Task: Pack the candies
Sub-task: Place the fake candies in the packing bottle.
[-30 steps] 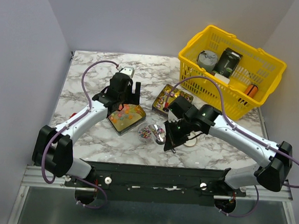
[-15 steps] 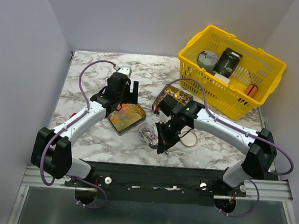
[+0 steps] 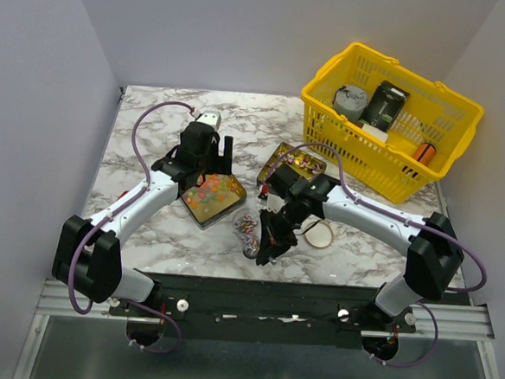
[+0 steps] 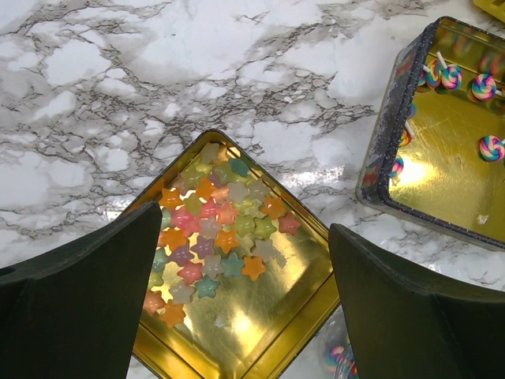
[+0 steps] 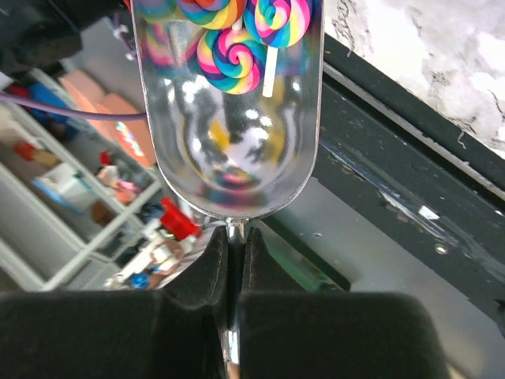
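Pastel star-shaped candies point(image 4: 213, 229) lie in an open gold tin point(image 4: 316, 304), also seen in the top view as the gold tin point(image 3: 210, 200). My left gripper point(image 4: 246, 237) hangs above it, open, with nothing between its fingers. Rainbow swirl lollipop candies point(image 5: 233, 51) fill a shiny metal scoop point(image 5: 229, 150). My right gripper point(image 5: 235, 245) is shut on the scoop's thin handle. From above, the right gripper point(image 3: 270, 241) holds the loaded scoop point(image 3: 250, 227) just right of the gold tin. A second, dark-rimmed tin point(image 4: 379, 170) holds a few swirl lollipops point(image 4: 489, 148).
A yellow basket point(image 3: 432, 102) at the back right holds a round tin, a dark box and an orange cylinder. A round lid point(image 3: 320, 236) lies right of the scoop. The dark-rimmed tin point(image 3: 293, 165) sits between the gold tin and the basket. The black rail point(image 3: 254, 294) borders the near edge.
My right arm has swung left and toward the near edge, carrying the scoop with the lollipops. The left arm has hardly moved and stays open.
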Available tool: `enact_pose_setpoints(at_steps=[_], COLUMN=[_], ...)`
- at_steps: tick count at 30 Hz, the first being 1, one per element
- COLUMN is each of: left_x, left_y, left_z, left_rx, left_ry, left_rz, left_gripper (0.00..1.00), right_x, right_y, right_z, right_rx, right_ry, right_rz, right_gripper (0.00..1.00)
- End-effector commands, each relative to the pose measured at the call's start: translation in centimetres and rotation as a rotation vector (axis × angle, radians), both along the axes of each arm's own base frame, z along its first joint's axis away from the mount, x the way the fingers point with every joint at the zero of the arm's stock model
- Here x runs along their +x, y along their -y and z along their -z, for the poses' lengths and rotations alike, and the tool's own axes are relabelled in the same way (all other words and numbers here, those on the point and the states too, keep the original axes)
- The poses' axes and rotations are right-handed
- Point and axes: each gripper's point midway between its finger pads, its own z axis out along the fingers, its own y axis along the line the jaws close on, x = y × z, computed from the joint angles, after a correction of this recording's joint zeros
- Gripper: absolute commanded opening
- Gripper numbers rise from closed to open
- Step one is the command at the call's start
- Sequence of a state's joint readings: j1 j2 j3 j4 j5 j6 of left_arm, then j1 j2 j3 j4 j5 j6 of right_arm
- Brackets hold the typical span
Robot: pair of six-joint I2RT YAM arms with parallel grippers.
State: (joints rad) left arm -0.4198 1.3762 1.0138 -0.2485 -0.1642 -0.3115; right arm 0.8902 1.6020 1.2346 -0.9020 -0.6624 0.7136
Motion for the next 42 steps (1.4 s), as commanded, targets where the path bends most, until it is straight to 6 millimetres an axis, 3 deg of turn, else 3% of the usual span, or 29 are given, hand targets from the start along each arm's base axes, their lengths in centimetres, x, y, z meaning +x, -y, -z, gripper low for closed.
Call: enact_pose_setpoints(at_steps=[1, 9, 22, 32, 37, 42], left_x=[0.1, 0.1, 0.1, 0.1, 0.1, 0.1], left_y=[0.0, -0.1, -0.2, -0.6, -2.0, -4.4], left_z=[-0.6, -0.5, -0.5, -0.6, -0.3, 0.4], left_rx=[-0.025, -0.021, -0.02, -0.012, 0.017, 0.039], left_ry=[0.023, 0.02, 0.02, 0.025, 0.018, -0.027], left_rz=[-0.002, -0.007, -0.01, -0.033, -0.108, -0.212], left_gripper=[0.99, 0.99, 0.99, 0.99, 0.99, 0.99], right_x=[0.8, 0.4, 2.4, 2.3, 2.6, 3.8], right_y=[-1.2, -1.4, -1.5, -0.8, -1.1, -1.6], right_z=[-1.0, -1.7, -3.1, -3.4, -4.4, -5.6], right_rx=[0.105, 0.159, 0.246, 0.287, 0.324, 0.327], right_ry=[-0.1, -0.255, -0.303, -0.427, -0.424, -0.284], right_rz=[0.065, 0.139, 0.295, 0.412, 0.428, 0.361], right_gripper=[0.01, 0.01, 0.01, 0.01, 0.01, 0.01])
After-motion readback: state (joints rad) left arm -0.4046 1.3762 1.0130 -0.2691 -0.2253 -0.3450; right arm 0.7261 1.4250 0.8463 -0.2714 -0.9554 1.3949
